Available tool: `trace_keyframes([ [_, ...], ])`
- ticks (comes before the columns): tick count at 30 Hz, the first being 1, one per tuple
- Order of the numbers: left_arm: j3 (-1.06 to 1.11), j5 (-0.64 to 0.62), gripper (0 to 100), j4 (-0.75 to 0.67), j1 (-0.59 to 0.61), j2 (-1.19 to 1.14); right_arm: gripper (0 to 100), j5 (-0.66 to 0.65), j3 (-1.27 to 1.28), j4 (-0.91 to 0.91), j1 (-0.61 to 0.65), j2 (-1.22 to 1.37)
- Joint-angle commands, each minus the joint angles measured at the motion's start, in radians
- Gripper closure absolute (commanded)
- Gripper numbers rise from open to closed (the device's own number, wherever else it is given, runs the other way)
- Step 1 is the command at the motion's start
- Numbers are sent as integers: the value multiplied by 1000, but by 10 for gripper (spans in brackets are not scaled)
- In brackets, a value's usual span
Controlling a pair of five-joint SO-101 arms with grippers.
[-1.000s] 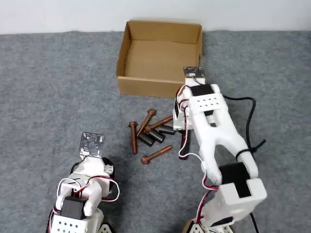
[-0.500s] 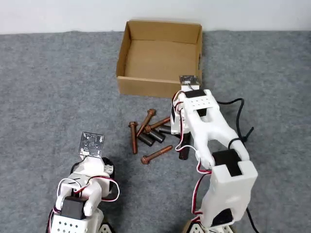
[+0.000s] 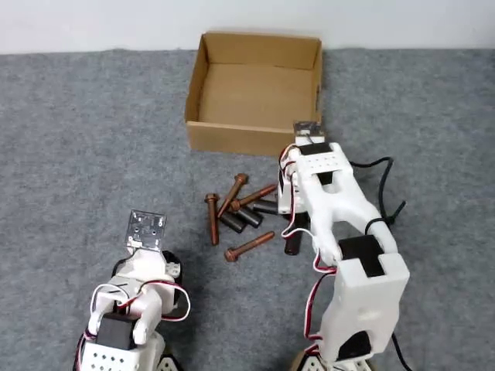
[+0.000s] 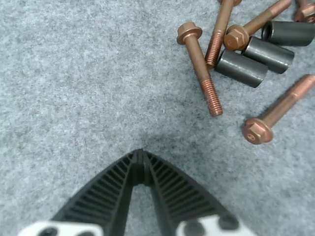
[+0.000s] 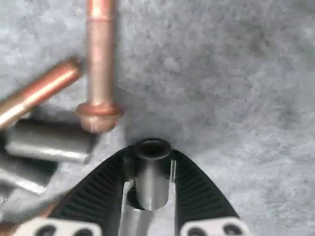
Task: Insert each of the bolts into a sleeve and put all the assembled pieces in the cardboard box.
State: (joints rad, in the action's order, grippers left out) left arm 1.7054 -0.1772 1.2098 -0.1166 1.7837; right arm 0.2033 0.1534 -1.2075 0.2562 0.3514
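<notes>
Right wrist view: sleeve (image 5: 151, 179) within right gripper (image 5: 152, 154)

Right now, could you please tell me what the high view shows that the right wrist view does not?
High view, not the right wrist view: the open cardboard box beyond the pile of parts, and the left arm set back from them. Right wrist view, not the high view: the open bore of the held sleeve, with the right claw clamped on either side of it. Both: copper bolts, loose sleeves and the grey carpet.
</notes>
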Motion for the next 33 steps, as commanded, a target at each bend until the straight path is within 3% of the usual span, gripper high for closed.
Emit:
trace_keyframes([
  [1,-21,2,994,3,6,0,990,11,-35,-76,21,-120],
  [14,-21,2,994,3,6,0,990,12,-32,-341,-19,-558],
  [26,-21,2,994,3,6,0,990,20,-28,-519,-308,-742],
  [33,-21,2,994,3,6,0,991,137,-28,-582,-358,-817],
])
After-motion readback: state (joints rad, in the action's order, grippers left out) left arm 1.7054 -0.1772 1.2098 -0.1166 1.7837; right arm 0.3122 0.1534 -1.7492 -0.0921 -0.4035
